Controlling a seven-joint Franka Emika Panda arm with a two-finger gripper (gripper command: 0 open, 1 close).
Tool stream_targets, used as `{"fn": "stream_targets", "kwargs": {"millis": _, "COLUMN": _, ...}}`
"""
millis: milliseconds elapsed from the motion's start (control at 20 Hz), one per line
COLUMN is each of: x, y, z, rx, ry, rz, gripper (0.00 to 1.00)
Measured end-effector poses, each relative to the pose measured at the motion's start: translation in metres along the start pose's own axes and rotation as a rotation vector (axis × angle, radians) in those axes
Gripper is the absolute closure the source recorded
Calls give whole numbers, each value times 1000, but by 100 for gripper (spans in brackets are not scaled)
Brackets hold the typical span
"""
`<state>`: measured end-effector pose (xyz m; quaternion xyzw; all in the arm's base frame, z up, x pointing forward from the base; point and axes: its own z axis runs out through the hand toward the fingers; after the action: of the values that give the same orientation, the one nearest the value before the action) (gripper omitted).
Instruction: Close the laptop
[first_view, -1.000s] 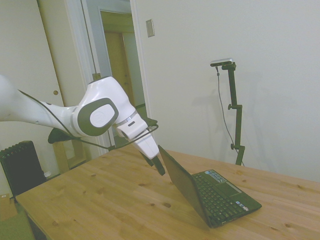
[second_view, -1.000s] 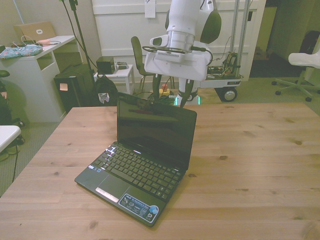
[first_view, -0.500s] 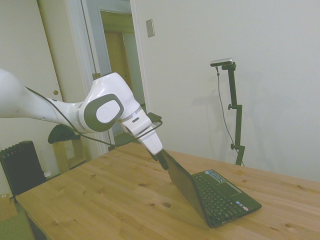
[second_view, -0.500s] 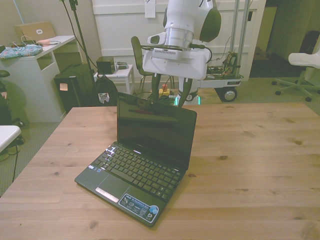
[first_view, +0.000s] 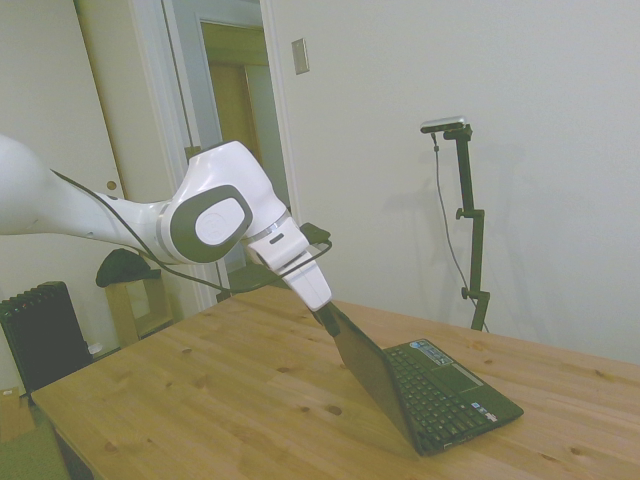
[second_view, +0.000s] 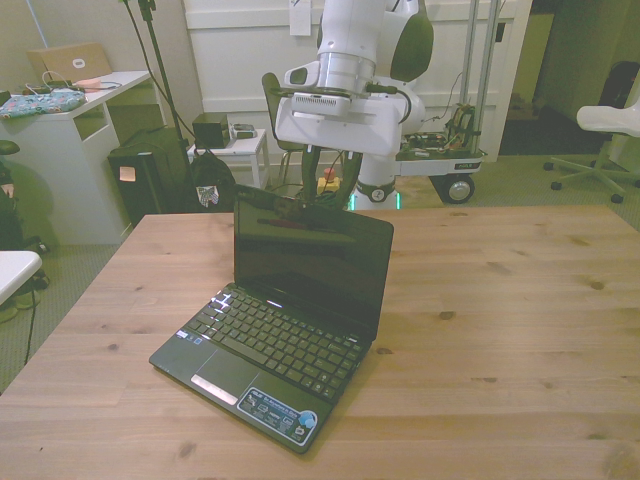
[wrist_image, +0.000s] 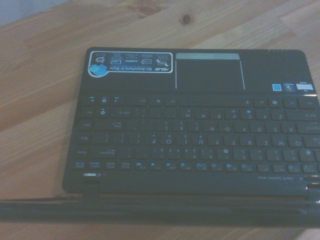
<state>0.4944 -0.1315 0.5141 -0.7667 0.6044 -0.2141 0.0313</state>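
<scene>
On the wooden table (second_view: 520, 300), side view, left to right: white arm (first_view: 90, 215) comes in from the left, wrist angled down toward the laptop (first_view: 420, 385). The gripper (first_view: 327, 318) sits at the lid's top rear edge, behind the screen; looks like contact with that edge, not certain. Fingers are dark against the dark lid, so I cannot tell whether they're spread or closed. Laptop is just beyond and below the gripper, base flat on the table, lid open and leaning back toward the arm, keyboard facing away from it.

Front view, left to right: white desk (second_view: 70, 130) with clutter on top, off past the table on the front view's left; dark case (second_view: 150, 180) next to it on the floor. Laptop (second_view: 290, 320) is left of table centre, screen dark, keyboard toward the camera, blue-and-white sticker strip on the palm rest. Gripper (second_view: 330, 192) is directly above and behind the lid's top edge, two dark fingers (second_view: 352, 180) hanging from the white wrist block (second_view: 335, 112), their tips hidden behind the lid. White chair (second_view: 610, 125) far on the front view's right.

Wrist view: keyboard (wrist_image: 200, 145), grey touchpad (wrist_image: 209, 72), palm-rest sticker strip (wrist_image: 130, 63) and small coloured stickers (wrist_image: 290, 87) below the gripper; the lid's edge is a dark blurred band closest to the camera. Bare table (wrist_image: 45, 75) around the base.
</scene>
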Motion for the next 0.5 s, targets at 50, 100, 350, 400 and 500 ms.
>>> {"fn": "stream_targets", "kwargs": {"millis": 50, "x": 1, "y": 0, "z": 0, "rx": 1, "ry": 1, "rz": 1, "gripper": 100}}
{"fn": "stream_targets", "kwargs": {"millis": 100, "x": 2, "y": 0, "z": -1, "rx": 2, "ry": 2, "rz": 3, "gripper": 100}}
{"fn": "stream_targets", "kwargs": {"millis": 350, "x": 13, "y": -2, "z": -3, "rx": 4, "ry": 7, "rz": 20, "gripper": 100}}
{"fn": "stream_targets", "kwargs": {"millis": 400, "x": 17, "y": -2, "z": -3, "rx": 3, "ry": 9, "rz": 26, "gripper": 100}}
{"fn": "stream_targets", "kwargs": {"millis": 500, "x": 27, "y": -1, "z": -1, "rx": -9, "ry": 8, "rz": 41, "gripper": 100}}
